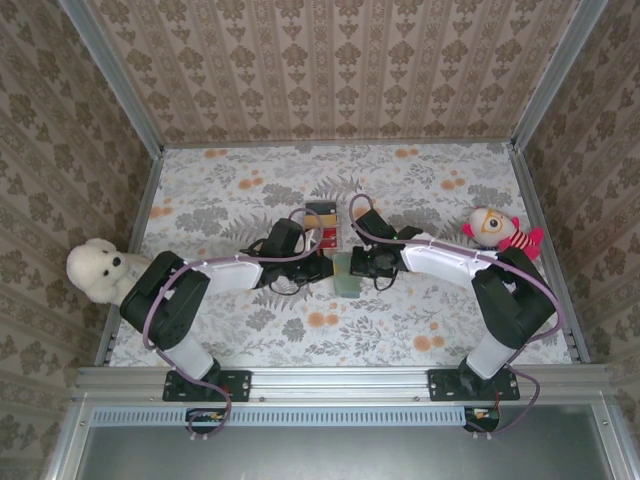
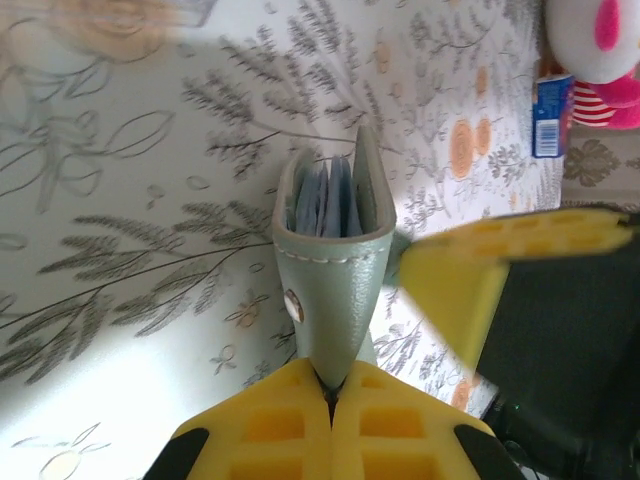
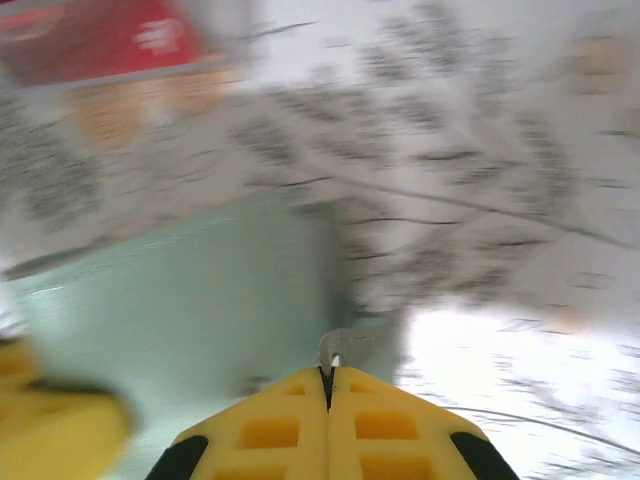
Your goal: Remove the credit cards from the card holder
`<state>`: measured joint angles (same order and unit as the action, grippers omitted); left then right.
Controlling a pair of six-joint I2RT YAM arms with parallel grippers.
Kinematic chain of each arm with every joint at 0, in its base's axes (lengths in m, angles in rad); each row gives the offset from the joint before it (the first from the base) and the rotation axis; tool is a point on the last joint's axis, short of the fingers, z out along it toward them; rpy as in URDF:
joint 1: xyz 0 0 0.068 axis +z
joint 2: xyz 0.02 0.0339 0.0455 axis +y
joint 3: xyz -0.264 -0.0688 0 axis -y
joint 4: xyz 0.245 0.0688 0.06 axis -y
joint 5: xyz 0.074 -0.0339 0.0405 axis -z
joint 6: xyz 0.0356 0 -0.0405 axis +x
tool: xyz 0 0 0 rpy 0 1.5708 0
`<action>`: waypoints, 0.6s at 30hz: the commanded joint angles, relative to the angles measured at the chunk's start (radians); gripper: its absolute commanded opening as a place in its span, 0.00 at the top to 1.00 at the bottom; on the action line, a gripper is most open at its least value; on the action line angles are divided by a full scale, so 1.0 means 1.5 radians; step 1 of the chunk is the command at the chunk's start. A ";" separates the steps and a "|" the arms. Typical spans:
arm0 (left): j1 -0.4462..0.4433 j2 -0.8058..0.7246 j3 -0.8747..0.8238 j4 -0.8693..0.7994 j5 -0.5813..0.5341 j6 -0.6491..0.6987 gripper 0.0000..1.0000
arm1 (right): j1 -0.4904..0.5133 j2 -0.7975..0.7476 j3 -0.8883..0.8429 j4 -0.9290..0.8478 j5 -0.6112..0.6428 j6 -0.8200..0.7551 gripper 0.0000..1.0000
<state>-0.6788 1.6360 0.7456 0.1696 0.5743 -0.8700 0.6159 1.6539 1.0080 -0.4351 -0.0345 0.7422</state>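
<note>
The card holder [image 2: 335, 275] is a pale grey-green bifold with light stitching along its edge and a small round stud on one panel. It stands on edge, folded almost shut, and its closed end is pinched by the left end effector [image 2: 330, 385]. Several blue-grey cards [image 2: 325, 200] stand between its panels, their edges showing. It sits about mid-width of the surface [image 1: 220, 200], somewhat toward the near edge.

Plush bear [image 1: 97, 270], doll [image 1: 497, 230] (well apart)
</note>
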 commanded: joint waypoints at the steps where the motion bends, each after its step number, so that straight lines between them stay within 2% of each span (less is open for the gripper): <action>1: 0.005 -0.008 -0.005 -0.040 -0.008 0.000 0.97 | -0.020 0.009 -0.017 -0.091 0.114 0.022 1.00; 4: 0.006 -0.012 -0.005 -0.040 -0.008 -0.005 0.97 | -0.023 0.004 -0.026 -0.079 0.108 0.022 1.00; 7: 0.006 -0.008 0.001 -0.039 0.003 0.000 0.97 | -0.023 -0.014 -0.044 -0.016 0.060 0.004 0.99; 10: 0.006 -0.004 0.001 -0.036 0.006 0.001 0.96 | -0.023 -0.022 -0.047 0.021 0.007 -0.025 0.83; 12: 0.006 -0.002 0.002 -0.034 0.008 0.003 0.95 | -0.023 -0.017 -0.043 0.031 -0.022 -0.036 0.75; 14: 0.006 -0.001 0.003 -0.035 0.009 0.004 0.91 | -0.024 -0.006 -0.038 0.033 -0.034 -0.041 0.72; 18: 0.006 0.003 0.003 -0.034 0.013 0.004 0.89 | -0.023 0.018 -0.027 0.032 -0.043 -0.042 0.71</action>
<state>-0.6731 1.6360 0.7456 0.1341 0.5724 -0.8703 0.5846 1.6550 0.9508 -0.3939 -0.0605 0.7021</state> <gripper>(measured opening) 0.107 0.292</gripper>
